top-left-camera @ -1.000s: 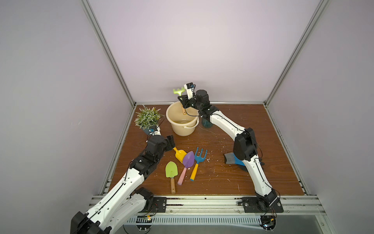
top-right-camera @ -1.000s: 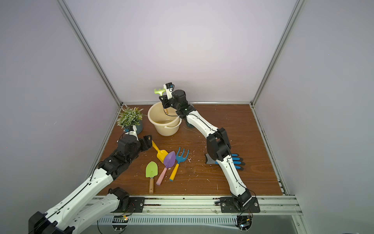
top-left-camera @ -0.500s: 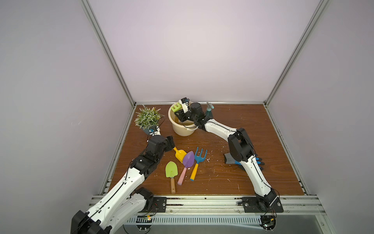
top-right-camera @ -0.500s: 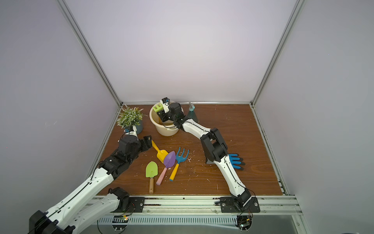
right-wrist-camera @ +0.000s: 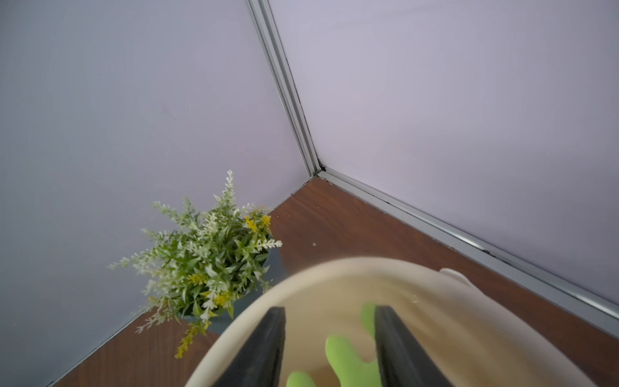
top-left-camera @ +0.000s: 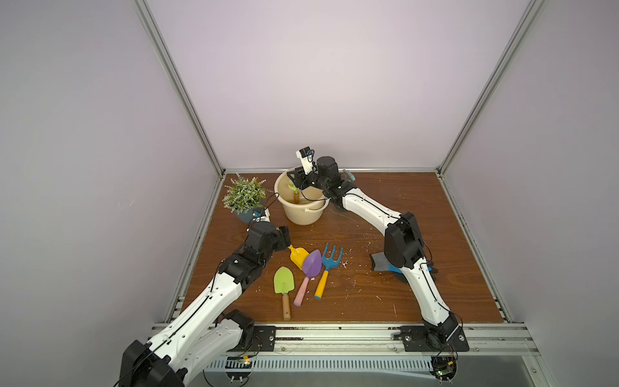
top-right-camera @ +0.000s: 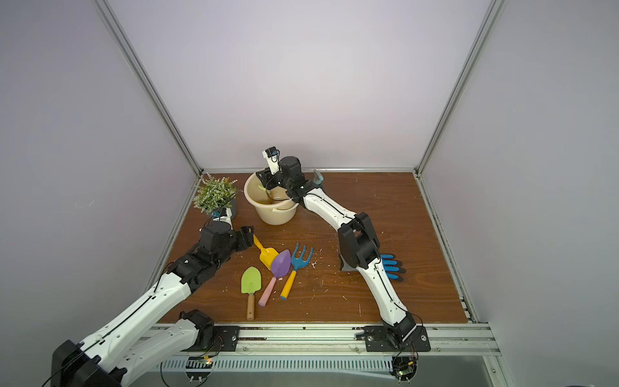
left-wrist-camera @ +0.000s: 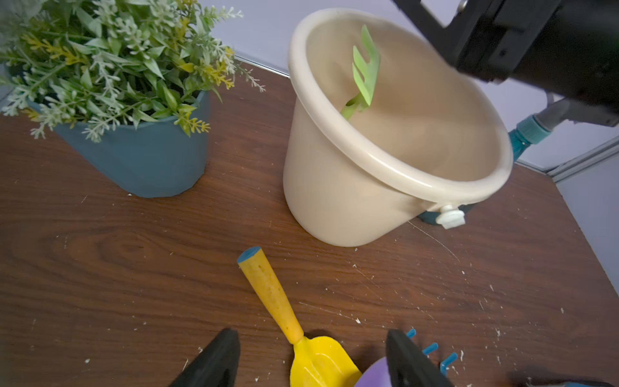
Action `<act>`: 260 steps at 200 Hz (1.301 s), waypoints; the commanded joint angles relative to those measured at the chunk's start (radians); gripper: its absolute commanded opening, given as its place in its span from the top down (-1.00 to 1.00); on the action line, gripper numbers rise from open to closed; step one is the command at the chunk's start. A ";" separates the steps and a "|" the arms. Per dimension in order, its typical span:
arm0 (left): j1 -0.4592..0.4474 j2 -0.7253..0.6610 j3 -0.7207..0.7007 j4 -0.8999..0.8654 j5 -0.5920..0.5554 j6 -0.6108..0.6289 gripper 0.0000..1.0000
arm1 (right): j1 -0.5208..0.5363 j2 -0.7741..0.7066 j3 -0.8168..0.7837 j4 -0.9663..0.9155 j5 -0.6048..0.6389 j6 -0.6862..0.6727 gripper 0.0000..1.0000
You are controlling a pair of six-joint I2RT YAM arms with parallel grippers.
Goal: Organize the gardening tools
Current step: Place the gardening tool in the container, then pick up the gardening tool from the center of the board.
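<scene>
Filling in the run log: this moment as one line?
right tool: open over bucket | lime hoe: in bucket | left tool: open by yellow scoop

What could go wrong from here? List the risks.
The green rake stands just below the right gripper's open fingers in the bucket; withdrawing could snag it. The purple trowel overlaps the yellow scoop under the left gripper, so lifting the scoop may drag it. The spray bottle behind the right arm could get knocked.

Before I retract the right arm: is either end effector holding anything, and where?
Nothing is held. The right end effector is open above the lime-green hoe, standing loose in the bucket; the left end effector is open over the yellow scoop.
</scene>
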 commanded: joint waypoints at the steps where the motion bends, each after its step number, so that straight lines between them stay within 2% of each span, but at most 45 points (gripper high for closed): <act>1: 0.012 0.014 0.044 -0.027 0.049 0.062 -0.41 | -0.012 -0.132 0.059 -0.088 0.025 -0.039 -0.02; 39: 0.011 0.025 0.067 -0.028 0.088 0.090 -0.42 | -0.023 -0.252 -0.059 -0.097 0.024 -0.051 -0.02; 72: 0.011 0.060 0.080 -0.011 0.176 0.103 -0.46 | -0.029 -0.372 -0.182 -0.097 0.035 -0.051 -0.02; 99: -0.009 0.101 0.089 0.005 0.232 0.106 -0.43 | -0.052 -0.530 -0.385 -0.079 0.037 -0.030 -0.03; 135: -0.113 0.213 0.140 -0.010 0.249 0.129 -0.37 | -0.097 -0.770 -0.726 0.003 0.070 0.021 -0.06; 177: -0.179 0.322 0.165 -0.034 0.309 0.116 -0.29 | -0.149 -1.037 -1.081 0.017 0.164 0.055 -0.10; 214: -0.275 0.400 0.199 -0.098 0.310 0.109 -0.28 | -0.180 -1.198 -1.292 -0.005 0.216 0.086 -0.12; 260: -0.360 0.529 0.233 -0.153 0.337 0.078 -0.08 | -0.195 -1.281 -1.433 -0.014 0.239 0.130 -0.13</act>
